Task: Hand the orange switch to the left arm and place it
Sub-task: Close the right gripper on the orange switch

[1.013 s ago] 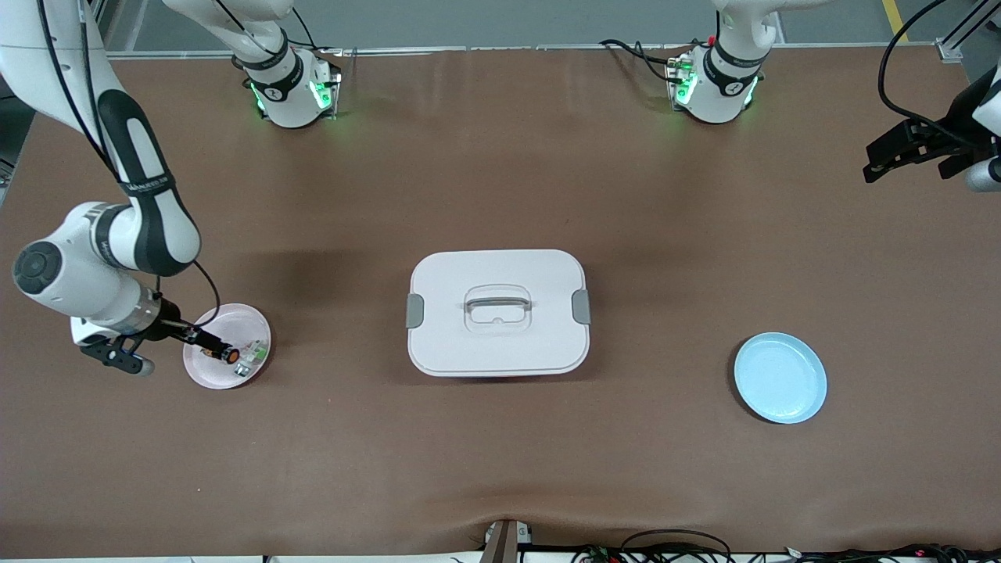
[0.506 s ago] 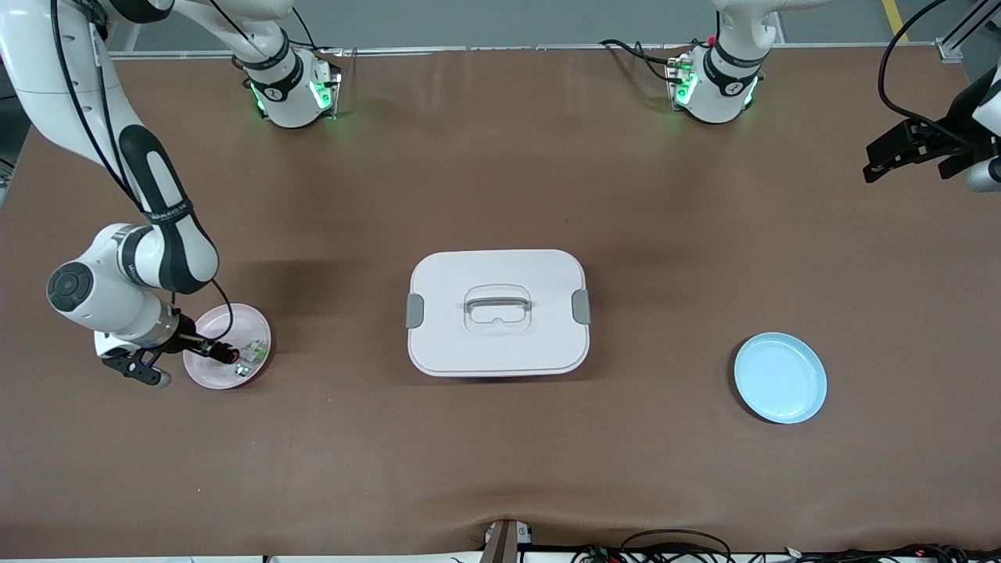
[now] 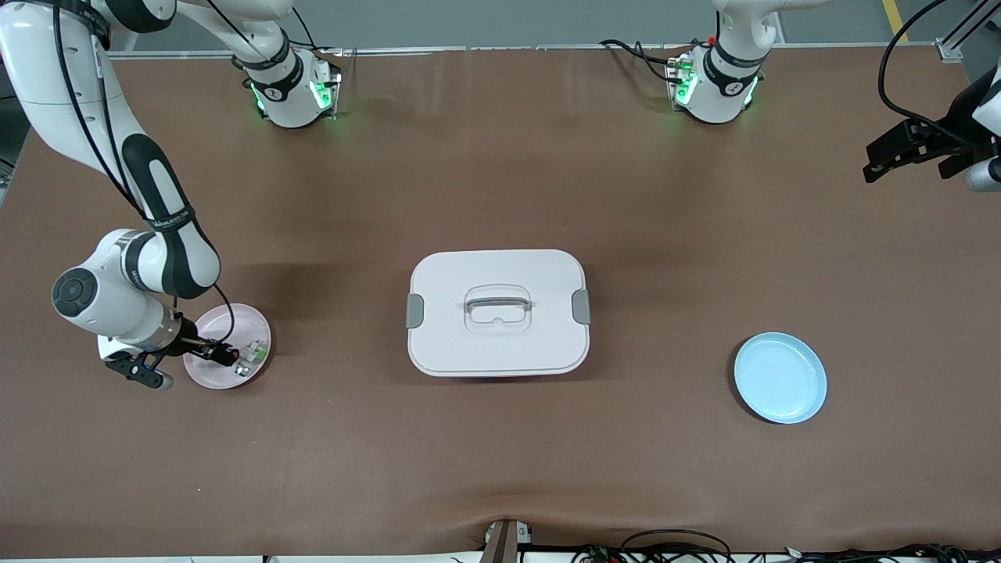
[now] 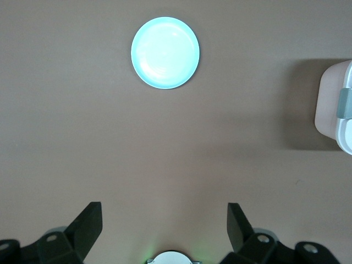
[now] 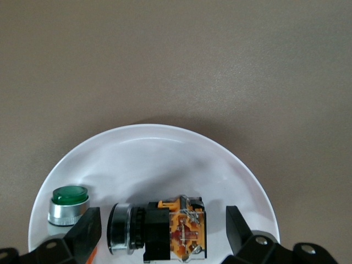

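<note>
The orange switch (image 5: pixel 165 231), black with orange fittings and a silver collar, lies on its side on the pink plate (image 3: pixel 237 319) at the right arm's end of the table. My right gripper (image 3: pixel 225 356) is down over that plate, open, with one finger on each side of the switch and a gap at both. In the right wrist view the fingers (image 5: pixel 85 231) do not touch it. My left gripper (image 3: pixel 882 160) waits open and empty in the air at the left arm's end of the table. The white box (image 3: pixel 497 313) stands closed at the table's middle.
A small green-capped part (image 5: pixel 69 202) sits on the pink plate (image 5: pixel 165 146) beside the switch. A blue plate (image 3: pixel 780 378) lies bare between the box and the left arm's end, also seen in the left wrist view as the blue plate (image 4: pixel 165 52) with the box's corner (image 4: pixel 336 107).
My right arm has come down over the pink plate and its open gripper now straddles the switch. The left arm has not moved.
</note>
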Tool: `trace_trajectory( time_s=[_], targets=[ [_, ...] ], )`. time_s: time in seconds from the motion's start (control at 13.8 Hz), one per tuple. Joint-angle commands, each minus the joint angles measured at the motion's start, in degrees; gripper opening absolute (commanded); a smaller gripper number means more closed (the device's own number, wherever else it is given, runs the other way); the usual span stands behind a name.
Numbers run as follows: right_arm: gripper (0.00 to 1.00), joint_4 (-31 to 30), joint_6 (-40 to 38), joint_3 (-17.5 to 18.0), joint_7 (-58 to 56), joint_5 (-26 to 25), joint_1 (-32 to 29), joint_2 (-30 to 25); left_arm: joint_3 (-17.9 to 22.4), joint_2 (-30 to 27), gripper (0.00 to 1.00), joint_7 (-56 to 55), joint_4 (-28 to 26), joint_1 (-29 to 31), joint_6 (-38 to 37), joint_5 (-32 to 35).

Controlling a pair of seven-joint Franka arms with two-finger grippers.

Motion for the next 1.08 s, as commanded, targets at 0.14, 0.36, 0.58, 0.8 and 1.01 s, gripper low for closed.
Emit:
trace_trajectory(
  time_s=[0.14, 0.36, 0.58, 0.8, 1.01],
  targets=[
    [1.00, 1.05, -0.22, 0.40, 0.72, 0.68, -0.14, 0.84, 0.25, 0.01, 1.00, 0.93, 0.99, 0.10, -1.12, -0.42],
    [1.00, 0.96, -0.31, 0.40, 0.64, 0.68, 0.03, 0.84, 0.25, 0.01, 1.00, 0.93, 0.99, 0.10, -1.03, -0.51],
    [0.60, 0.70, -0.49, 0.40, -0.07, 0.68, -0.05, 1.19, 0.25, 0.01, 1.00, 0.93, 1.07, 0.10, -1.03, -0.51],
    [0.00, 0.52, -0.49, 0.49, 0.28, 0.77, 0.21, 1.54, 0.25, 0.01, 1.00, 0.93, 1.16, 0.10, -1.03, -0.59],
    [0.00, 0.52, -1.27, 0.57, 0.63, 0.77, 0.12, 1.37, 0.25, 0.09, 1.00, 1.02, 1.16, 0.10, -0.94, -0.59]
  ],
)
